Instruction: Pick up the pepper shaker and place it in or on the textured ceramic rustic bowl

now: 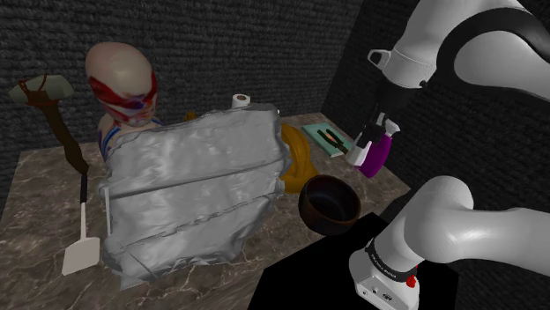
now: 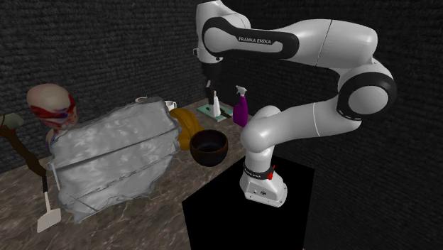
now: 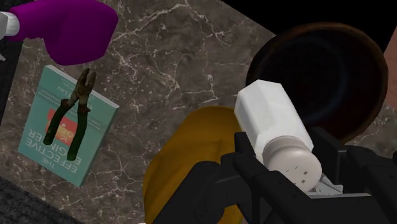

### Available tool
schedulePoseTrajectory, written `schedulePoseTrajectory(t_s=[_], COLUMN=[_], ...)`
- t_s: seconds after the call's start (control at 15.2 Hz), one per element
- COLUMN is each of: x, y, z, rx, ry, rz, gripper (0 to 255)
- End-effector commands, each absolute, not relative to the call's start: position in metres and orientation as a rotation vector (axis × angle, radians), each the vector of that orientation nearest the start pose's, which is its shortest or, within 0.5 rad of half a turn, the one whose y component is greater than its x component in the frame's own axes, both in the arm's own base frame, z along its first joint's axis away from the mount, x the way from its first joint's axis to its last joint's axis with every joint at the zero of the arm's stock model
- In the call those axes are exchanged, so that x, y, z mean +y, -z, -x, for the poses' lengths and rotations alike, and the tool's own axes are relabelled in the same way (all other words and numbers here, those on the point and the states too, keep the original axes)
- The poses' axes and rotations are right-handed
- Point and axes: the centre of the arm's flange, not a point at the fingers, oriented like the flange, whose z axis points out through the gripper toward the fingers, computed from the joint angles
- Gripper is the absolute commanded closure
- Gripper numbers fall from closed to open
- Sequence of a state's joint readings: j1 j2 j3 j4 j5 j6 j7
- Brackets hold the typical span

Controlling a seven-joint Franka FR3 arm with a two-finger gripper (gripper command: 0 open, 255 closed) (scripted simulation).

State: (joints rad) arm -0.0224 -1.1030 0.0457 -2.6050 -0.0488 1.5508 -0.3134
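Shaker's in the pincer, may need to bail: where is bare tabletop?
Bare marble lies between the book, the purple bottle, the bowl and the yellow lump. Another strip runs by the spatula, at the shoulder view's lower left. The grey block crowds the middle.

Dark brick walls (image 1: 220,44), brown marbled countertop (image 1: 40,231), dim light

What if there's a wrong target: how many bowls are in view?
1. The dark bowl sits on the table by the stand, beside a yellow thing; the big grey lump could hide others.
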Motion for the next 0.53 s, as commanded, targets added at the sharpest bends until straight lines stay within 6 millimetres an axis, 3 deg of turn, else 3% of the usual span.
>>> schedulePoseTrajectory(t_s=[0.0,0.26,0.46], x=[0.028,0.079,0.079], y=[-0.559,-0.565,-0.55], z=[-0.221,-0.21,-0.21], rx=[-0.5,-0.5,-0.5], ry=[0.054,0.054,0.054], rz=[3.197,3.197,3.197], gripper=[255,255,255])
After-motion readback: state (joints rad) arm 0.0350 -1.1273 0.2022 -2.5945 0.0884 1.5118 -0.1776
